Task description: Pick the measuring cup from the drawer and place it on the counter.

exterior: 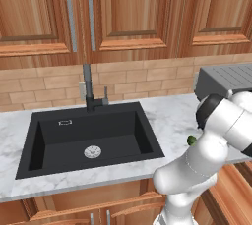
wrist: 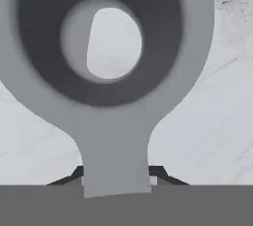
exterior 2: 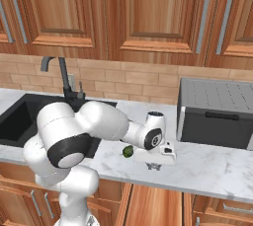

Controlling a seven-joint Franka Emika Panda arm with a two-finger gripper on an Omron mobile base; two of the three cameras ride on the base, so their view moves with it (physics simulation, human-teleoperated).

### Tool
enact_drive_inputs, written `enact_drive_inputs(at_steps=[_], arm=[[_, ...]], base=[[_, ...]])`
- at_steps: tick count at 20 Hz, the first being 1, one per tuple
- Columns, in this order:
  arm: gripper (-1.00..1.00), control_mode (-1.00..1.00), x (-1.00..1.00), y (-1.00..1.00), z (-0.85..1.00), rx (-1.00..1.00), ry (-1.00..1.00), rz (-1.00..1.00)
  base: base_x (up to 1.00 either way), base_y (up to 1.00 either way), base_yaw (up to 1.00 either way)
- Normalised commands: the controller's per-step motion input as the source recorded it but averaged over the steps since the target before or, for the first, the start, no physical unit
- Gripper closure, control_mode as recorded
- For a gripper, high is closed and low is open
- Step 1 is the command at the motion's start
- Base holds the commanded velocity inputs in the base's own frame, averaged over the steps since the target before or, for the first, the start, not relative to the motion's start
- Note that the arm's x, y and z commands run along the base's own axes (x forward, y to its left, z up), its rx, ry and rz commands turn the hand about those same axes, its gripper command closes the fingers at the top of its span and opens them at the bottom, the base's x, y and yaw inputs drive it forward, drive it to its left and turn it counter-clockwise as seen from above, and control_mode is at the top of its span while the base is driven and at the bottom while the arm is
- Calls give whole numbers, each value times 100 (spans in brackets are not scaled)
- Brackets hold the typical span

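Grey measuring cup [wrist: 106, 47] over counter [wrist: 217, 96].

Even, soft rendered light; faint shadows (close-up hand view blurred).

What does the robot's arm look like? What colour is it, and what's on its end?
The arm is shiny white, made of fat rounded tube pieces with dark grey rings at the joints. No cables show. Its end effector is a small white block with two little dark finger tips.
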Motion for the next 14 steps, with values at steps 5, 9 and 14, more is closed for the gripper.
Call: enact_drive_inputs(at_steps=[5,9,14], arm=[[-100,-100,-39,-14,0,9,-27,0],[-100,-100,-16,-5,1,11,-29,0],[-100,-100,0,0,42,15,-25,0]], base=[[0,0,0],[0,0,0],[0,0,0]])
